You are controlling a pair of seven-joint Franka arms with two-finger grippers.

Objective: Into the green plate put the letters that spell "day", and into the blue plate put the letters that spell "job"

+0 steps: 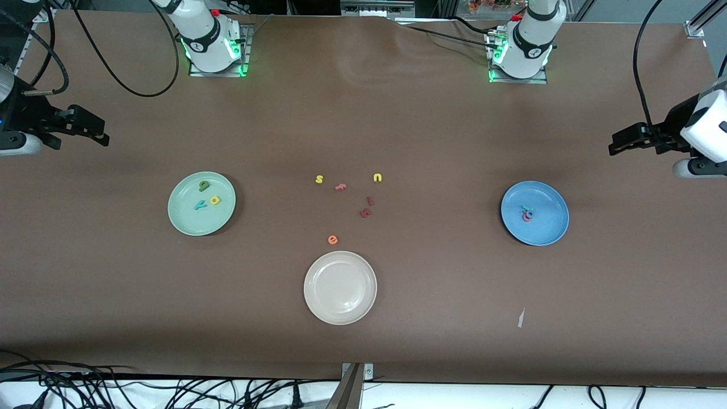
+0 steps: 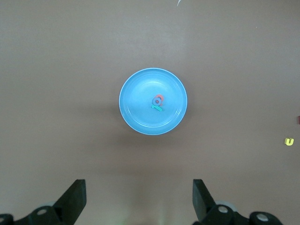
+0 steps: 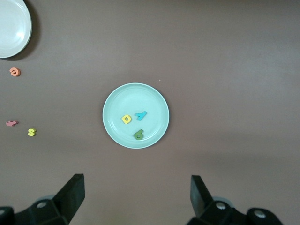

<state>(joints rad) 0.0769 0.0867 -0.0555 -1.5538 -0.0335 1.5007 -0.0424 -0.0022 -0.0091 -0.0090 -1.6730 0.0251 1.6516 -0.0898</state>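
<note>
Both words are already lying sorted. The green plate (image 1: 201, 203), toward the right arm's end of the table, is holding the olive "d" (image 1: 204, 185) at about twelve o'clock of its bowl, the yellow "a" (image 1: 215, 200) at about three and the teal "y" (image 1: 200, 205) at its centre. The blue plate (image 1: 534, 213), toward the left arm's end, is carrying the teal "j" (image 1: 526, 208), the blue "o" (image 1: 529, 213) and the salmon "b" (image 1: 526, 218), which are touching in a small pile near its middle.

The right tool (image 3: 136, 199) is hanging with its fingers wide apart and empty, up in the air near the green plate, which is showing whole in the right wrist view. The left tool (image 2: 139, 199) is hanging likewise, spread and empty, near the blue plate. Each arm is waiting by its own plate.

Leftover letters are sitting mid-table, among them a yellow "s" (image 1: 319, 179), a yellow "u" (image 1: 377, 178) and an orange "e" (image 1: 333, 240), with a cream plate (image 1: 340, 287) nearer the front camera. By my judgement nothing is calling for another pick.
</note>
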